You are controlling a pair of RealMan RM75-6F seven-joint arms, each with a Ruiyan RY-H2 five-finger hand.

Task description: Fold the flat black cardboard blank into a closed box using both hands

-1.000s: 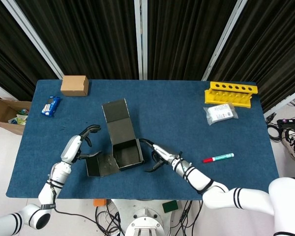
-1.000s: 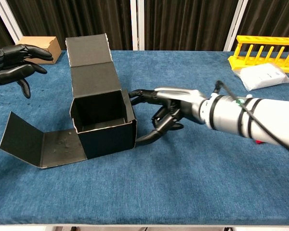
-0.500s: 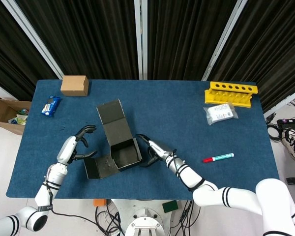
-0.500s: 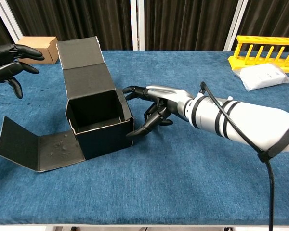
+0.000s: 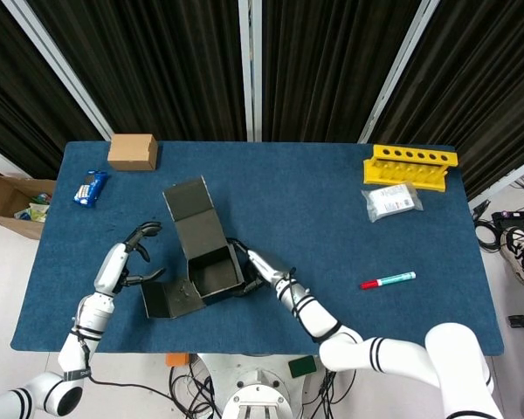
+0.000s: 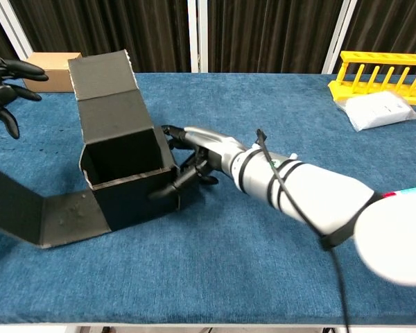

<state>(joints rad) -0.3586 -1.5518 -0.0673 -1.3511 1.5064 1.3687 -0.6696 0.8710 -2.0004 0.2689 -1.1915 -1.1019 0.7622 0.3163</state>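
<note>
The black cardboard box (image 5: 211, 271) stands partly folded on the blue table (image 5: 332, 227). Its top is open, its lid flap (image 5: 190, 218) stands raised at the back, and a side flap (image 5: 166, 298) lies flat at the front left. In the chest view the box body (image 6: 125, 184) has its lid flap (image 6: 111, 90) raised behind it. My right hand (image 5: 253, 272) (image 6: 191, 163) is closing on the box's right wall, gripping it between fingers and thumb. My left hand (image 5: 131, 253) (image 6: 3, 83) hovers to the left of the box with fingers apart, not touching it.
A brown carton (image 5: 132, 151) and a blue snack packet (image 5: 89, 187) lie at the back left. At the back right are a yellow tube rack (image 5: 410, 166) and a clear plastic bag (image 5: 393, 201). A red marker (image 5: 387, 280) lies right of my right arm.
The box has slid left and turned a little with my right hand against its wall. My left hand has drawn back to the left, away from the box.
</note>
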